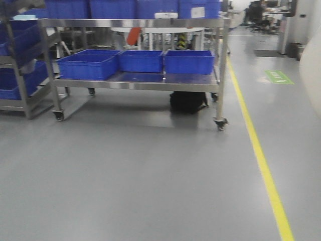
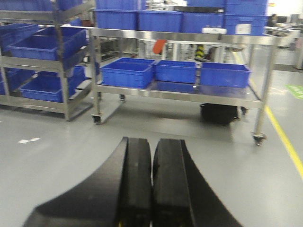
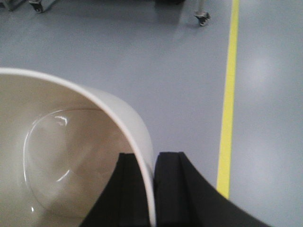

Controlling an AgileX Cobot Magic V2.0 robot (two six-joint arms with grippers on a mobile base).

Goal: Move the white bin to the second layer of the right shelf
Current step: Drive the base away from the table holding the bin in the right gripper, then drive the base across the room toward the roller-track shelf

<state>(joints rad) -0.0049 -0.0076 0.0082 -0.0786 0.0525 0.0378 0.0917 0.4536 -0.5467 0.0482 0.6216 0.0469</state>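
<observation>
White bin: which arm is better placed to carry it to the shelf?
Right. The right gripper has its jaws clamped across the wall of the white bin; the left gripper is shut, holding nothing.

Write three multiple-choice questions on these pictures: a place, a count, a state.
1. Where is the black bag? A on the floor under the cart; B atop the cart; C on a chair.
2. How many blue crates stand on the cart's lower shelf? A one; B five; C three.
3. How is the right gripper? A open, empty; B shut on the white bin's wall; C unseen.
Answers: 1 A, seen beneath the shelf; 2 C, side by side; 3 B, one finger inside, one outside.
</observation>
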